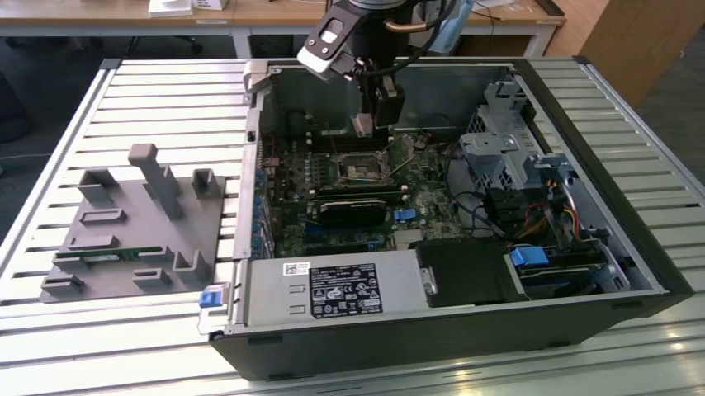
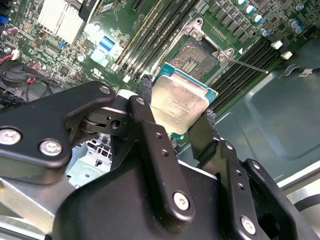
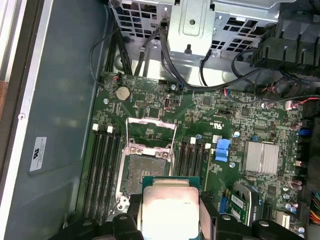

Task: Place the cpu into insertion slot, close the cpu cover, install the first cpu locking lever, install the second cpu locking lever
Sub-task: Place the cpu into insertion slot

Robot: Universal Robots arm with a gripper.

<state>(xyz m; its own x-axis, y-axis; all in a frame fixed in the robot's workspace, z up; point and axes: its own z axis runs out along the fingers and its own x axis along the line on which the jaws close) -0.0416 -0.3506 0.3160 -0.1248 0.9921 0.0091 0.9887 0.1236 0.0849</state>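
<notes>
My gripper is shut on the cpu, a flat square chip with a dull silvery-tan top, and holds it by two opposite edges above the motherboard inside the open computer case. The chip sits between the black fingers in the second wrist view. In the first wrist view the cpu hangs just beside and above the insertion slot, which lies bare with a dark centre. The cpu cover stands swung up at the socket's far side. A thin metal locking lever sticks out next to the socket.
Long memory slots flank the socket. A black card, a power supply, a drive cage and loose cables crowd the case. A grey fixture block lies on the slatted table at the exterior view's left.
</notes>
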